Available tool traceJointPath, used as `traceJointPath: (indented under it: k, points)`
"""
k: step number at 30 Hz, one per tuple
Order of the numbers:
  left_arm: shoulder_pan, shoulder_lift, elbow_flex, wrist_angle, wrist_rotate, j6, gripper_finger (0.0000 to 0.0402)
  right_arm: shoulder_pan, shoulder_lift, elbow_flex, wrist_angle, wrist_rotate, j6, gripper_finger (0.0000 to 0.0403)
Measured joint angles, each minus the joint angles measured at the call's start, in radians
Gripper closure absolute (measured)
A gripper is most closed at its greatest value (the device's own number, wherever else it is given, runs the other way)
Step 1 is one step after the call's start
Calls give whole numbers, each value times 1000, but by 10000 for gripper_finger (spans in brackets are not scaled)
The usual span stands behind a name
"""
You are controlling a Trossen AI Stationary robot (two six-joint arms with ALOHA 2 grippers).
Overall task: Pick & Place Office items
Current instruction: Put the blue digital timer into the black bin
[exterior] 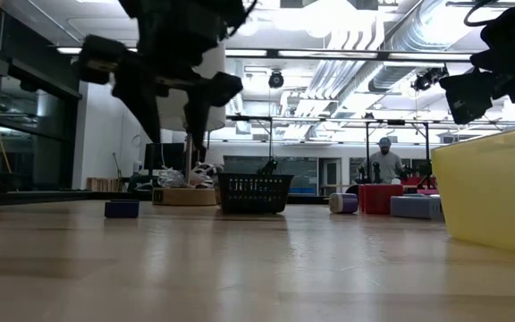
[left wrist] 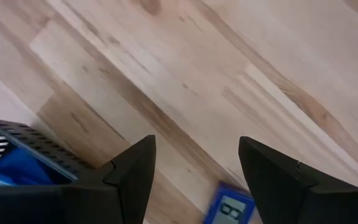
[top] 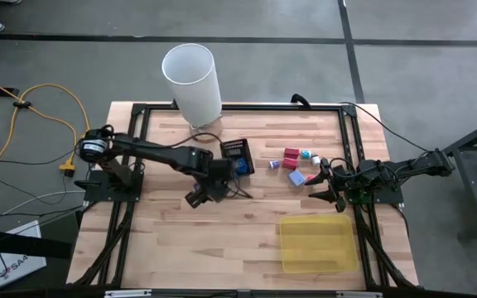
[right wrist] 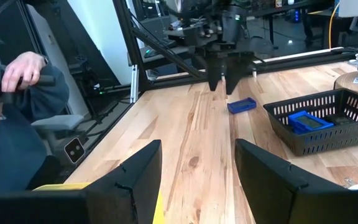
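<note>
My left gripper [top: 199, 197] [left wrist: 194, 146] hangs open above the table, just off the near left corner of the black mesh box [top: 237, 156]. A small blue piece [left wrist: 229, 211] [right wrist: 241, 104] lies flat on the wood under its spread fingers, apart from them. More blue pieces [right wrist: 306, 121] lie inside the mesh box. Red [top: 291, 154], pale blue [top: 296, 177], purple [top: 273, 165] and white/teal [top: 308, 156] blocks rest on the table right of the box. My right gripper [top: 317, 190] [right wrist: 197, 146] waits open beside these blocks, toward the right edge.
A tall white cylinder [top: 193, 83] stands at the far edge behind the mesh box. The flat yellow tray [top: 317, 244] lies near the table's near right corner. A black frame [top: 222, 108] runs around the table. A person's hand and sleeve [right wrist: 17, 93] show beyond the table.
</note>
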State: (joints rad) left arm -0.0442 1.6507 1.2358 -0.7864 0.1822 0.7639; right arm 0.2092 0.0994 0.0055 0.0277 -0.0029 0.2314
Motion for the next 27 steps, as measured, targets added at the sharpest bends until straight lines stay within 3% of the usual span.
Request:
traceJointPath:
  k: [10, 18, 27]
  points:
    - [-74, -17, 0, -152, -40, -26, 179, 0, 1, 0, 2, 0, 0, 213]
    - [-125, -17, -4, -151, -77, -52, 179, 0, 1, 0, 3, 0, 0, 213]
    - [-127, -17, -94, -50, -67, 2, 179, 0, 1, 0, 3, 0, 0, 213]
